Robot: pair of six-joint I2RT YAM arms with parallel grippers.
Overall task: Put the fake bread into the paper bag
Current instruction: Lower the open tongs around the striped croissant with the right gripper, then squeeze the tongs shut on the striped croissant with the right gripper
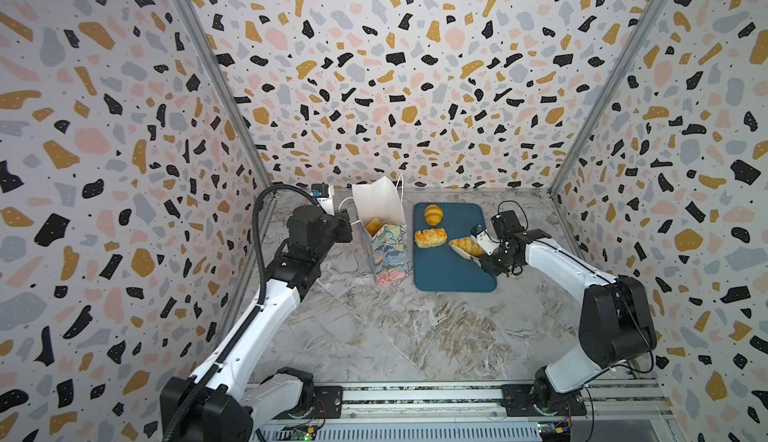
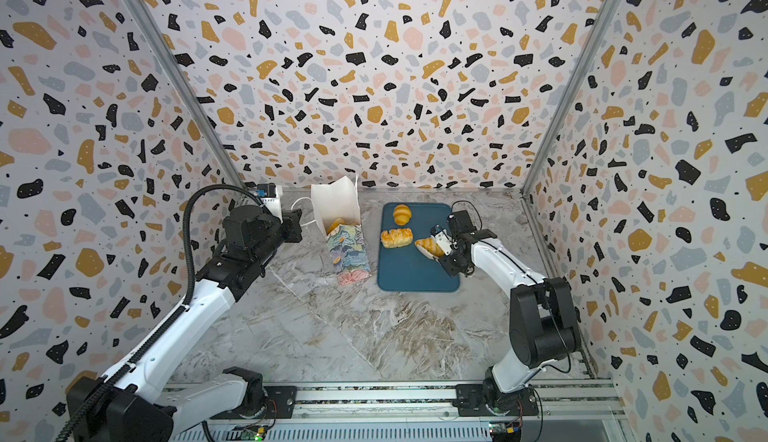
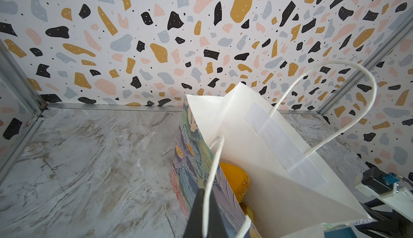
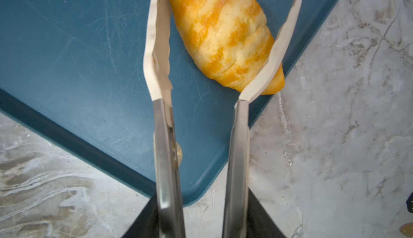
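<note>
The paper bag (image 1: 388, 253) (image 2: 347, 253) stands upright left of the tray, its mouth open and white inside (image 3: 257, 147). At least two fake breads lie in it. My left gripper (image 1: 351, 223) (image 3: 206, 194) is shut on the bag's near cord handle (image 3: 212, 169). My right gripper (image 1: 492, 259) (image 4: 202, 214) is shut on metal tongs (image 4: 237, 147). The tongs' white blades straddle a striped pointed loaf (image 1: 465, 246) (image 4: 223, 31) and touch it on both sides. A ridged roll (image 1: 433, 214) and a rectangular pastry (image 1: 430, 237) lie further in.
The dark-blue tray (image 1: 453, 278) (image 4: 78, 58) lies flat on the marble table right of the bag. Patterned walls close in on three sides. A white device (image 1: 326, 197) sits on my left arm's wrist. The arms' rail (image 1: 415, 396) runs along the front.
</note>
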